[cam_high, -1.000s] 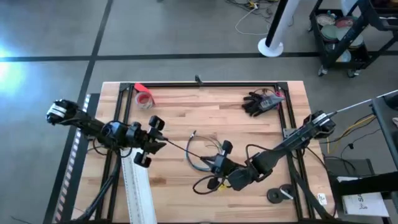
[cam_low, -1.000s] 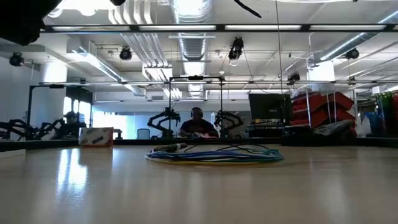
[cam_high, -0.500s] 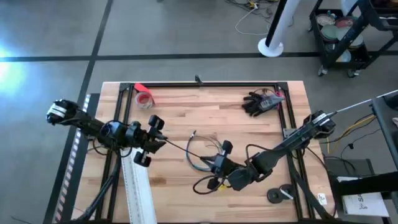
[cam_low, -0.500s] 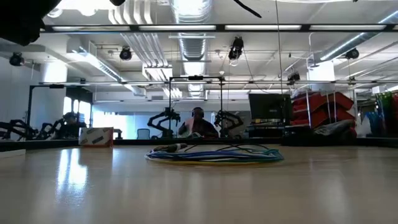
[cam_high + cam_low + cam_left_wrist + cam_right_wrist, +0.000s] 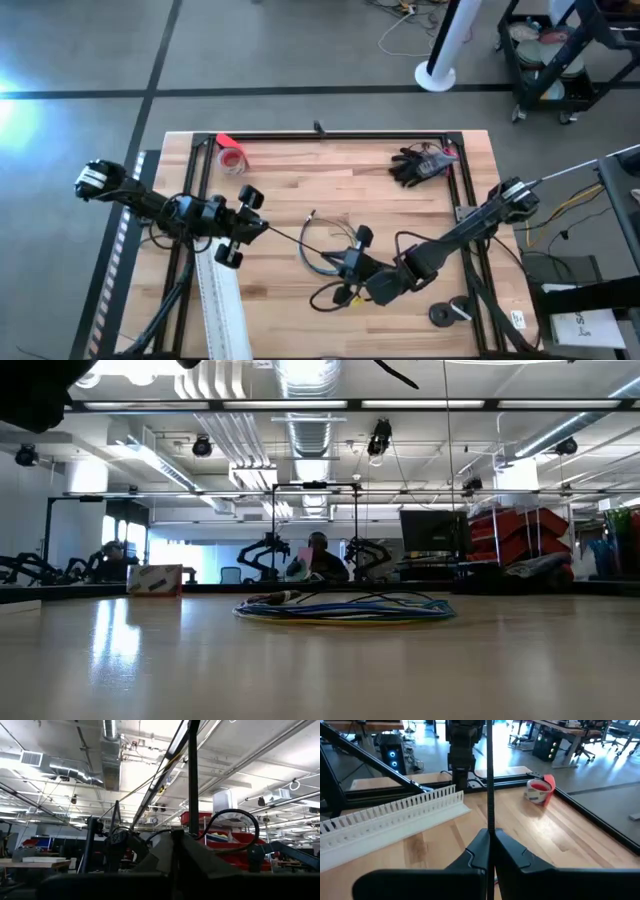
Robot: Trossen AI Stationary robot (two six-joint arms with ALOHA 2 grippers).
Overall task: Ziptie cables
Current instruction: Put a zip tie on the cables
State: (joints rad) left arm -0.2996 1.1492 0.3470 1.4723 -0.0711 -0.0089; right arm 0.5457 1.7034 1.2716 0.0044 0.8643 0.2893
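The cables (image 5: 322,256) lie in loose blue, green and dark loops on the wooden table's middle; the low view shows them flat on the top (image 5: 345,610). A thin black ziptie (image 5: 300,243) runs straight between my two grippers and crosses above the cable loop. My left gripper (image 5: 262,228) is shut on the ziptie's left end. My right gripper (image 5: 350,263) is shut on its right end, right beside the cables. My left gripper pinches the ziptie's left end (image 5: 192,820) between its two shut fingers, coming level from the table's left. The strip leads straight away from the fingertips toward the other arm. My right gripper pinches the ziptie's other end (image 5: 490,822) between its two shut fingers (image 5: 475,852), coming from the table's right and lying along the strip. The strip runs straight from the fingertips to the left gripper (image 5: 462,742), above the tabletop.
A long white slotted strip (image 5: 220,305) lies at the table's near left, below the left gripper. A red tape roll (image 5: 232,157) sits at the far left, a black glove (image 5: 420,165) at the far right, and small black round parts (image 5: 450,313) at the near right.
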